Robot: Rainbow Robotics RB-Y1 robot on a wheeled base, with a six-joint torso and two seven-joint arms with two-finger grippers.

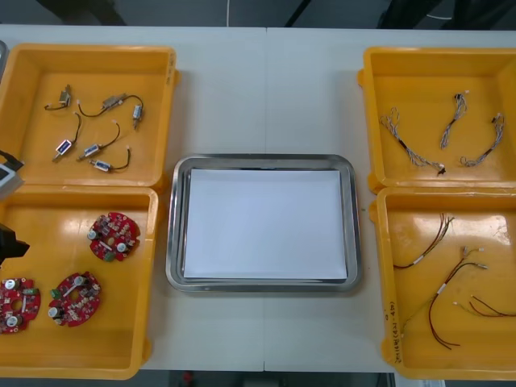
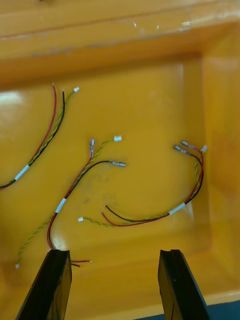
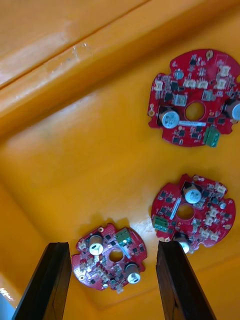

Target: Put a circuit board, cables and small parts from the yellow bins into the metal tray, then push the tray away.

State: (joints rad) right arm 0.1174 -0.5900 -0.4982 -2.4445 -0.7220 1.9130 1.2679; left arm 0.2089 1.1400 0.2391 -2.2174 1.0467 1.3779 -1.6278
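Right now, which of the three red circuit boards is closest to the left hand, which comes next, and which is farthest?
Seen from the left wrist, with the left hand open:
1. The nearest circuit board: right between the two fingers.
2. The middle circuit board: just past one fingertip, off to its side.
3. The farthest circuit board: beyond the middle one, nearer the wall of the yellow bin.

The four bins [image 1: 153,81] are yellow on a pale grey surface [image 1: 266,89]. The tray [image 1: 352,226] has a shiny silver rim and a white inside. The circuit boards [image 1: 114,236] are red with green and silver parts. The cables [image 2: 140,220] are red, black and twisted yellow-green, with white bands.
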